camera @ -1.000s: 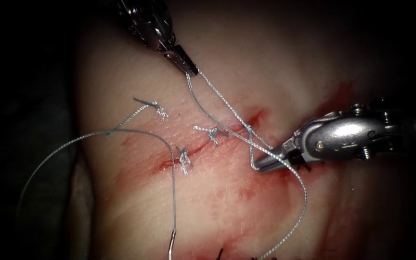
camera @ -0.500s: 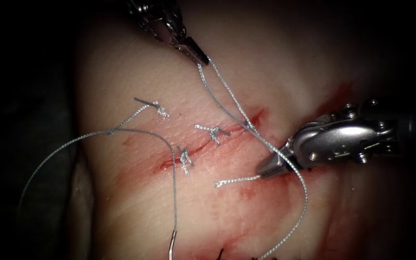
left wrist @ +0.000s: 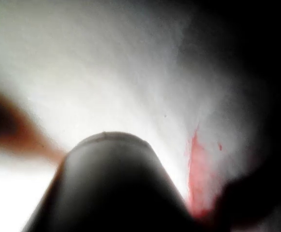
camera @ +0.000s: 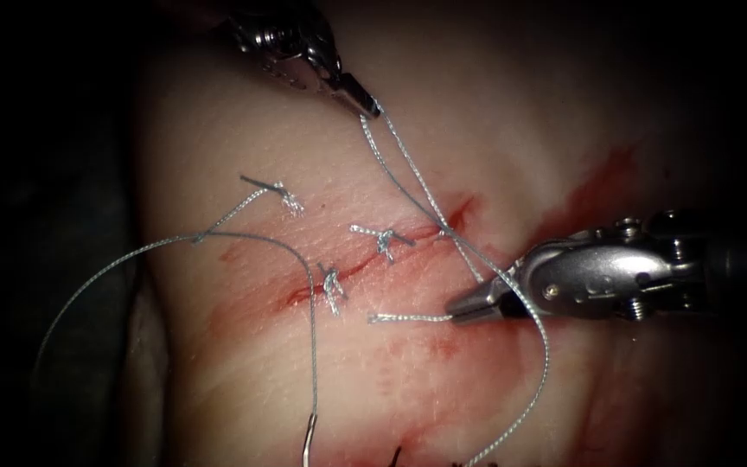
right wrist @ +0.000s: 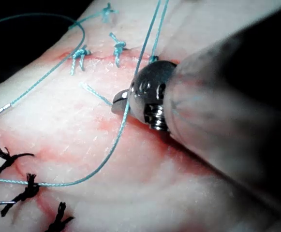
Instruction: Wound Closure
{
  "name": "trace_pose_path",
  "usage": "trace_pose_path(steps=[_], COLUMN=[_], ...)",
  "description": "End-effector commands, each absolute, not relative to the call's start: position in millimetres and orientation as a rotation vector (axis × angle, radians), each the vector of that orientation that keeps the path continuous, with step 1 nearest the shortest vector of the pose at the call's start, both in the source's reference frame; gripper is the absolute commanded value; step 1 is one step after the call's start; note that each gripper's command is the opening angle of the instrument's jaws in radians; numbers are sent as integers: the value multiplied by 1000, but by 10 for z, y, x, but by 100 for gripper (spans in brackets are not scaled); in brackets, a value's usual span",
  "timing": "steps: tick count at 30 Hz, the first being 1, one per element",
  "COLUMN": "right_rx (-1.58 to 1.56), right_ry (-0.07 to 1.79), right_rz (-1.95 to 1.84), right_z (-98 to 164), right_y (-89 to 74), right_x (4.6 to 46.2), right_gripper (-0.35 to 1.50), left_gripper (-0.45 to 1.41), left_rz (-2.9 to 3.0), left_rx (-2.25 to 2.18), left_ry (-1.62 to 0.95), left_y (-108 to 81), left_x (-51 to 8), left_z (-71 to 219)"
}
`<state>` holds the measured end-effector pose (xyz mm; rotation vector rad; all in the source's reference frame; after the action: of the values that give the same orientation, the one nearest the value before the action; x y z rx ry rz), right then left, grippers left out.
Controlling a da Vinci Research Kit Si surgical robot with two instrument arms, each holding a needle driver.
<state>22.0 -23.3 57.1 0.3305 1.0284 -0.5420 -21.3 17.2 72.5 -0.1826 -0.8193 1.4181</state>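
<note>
Limp, light thread (camera: 408, 169) is clamped by the left tool (camera: 369, 105) at upper centre and its short tail by the right tool (camera: 460, 309) at centre right, while the needle (camera: 309, 437), lying unheld on the tissue (camera: 218, 138) at the lower edge, seems best taken mid-curve.

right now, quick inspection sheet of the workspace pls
Surface: tissue with cut, red fluid along it.
Job's things: needle lies free on the tissue, near edge; thread runs from the cut; two knotted stitches on the cut.
Clutter: dark stitches.
Grippers: left tool shut on thread; right tool shut on a short thread end.
Cables: nothing seen.
Surroundings: dark.
</note>
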Motion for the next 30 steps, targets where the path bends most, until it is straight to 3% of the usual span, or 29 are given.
trace_pose_path(steps=[1, 30], right_rx=[352, 500], right_ry=[1030, 1014], right_rz=[-510, -270], right_z=[574, 586], right_y=[-241, -275], right_x=[230, 227], right_gripper=[-35, -35], left_gripper=[-45, -45], left_rz=[1421, 1603], left_rx=[-186, -182], left_ry=[-812, -521], left_y=[175, 220], left_x=[-220, -246], left_z=[730, 698])
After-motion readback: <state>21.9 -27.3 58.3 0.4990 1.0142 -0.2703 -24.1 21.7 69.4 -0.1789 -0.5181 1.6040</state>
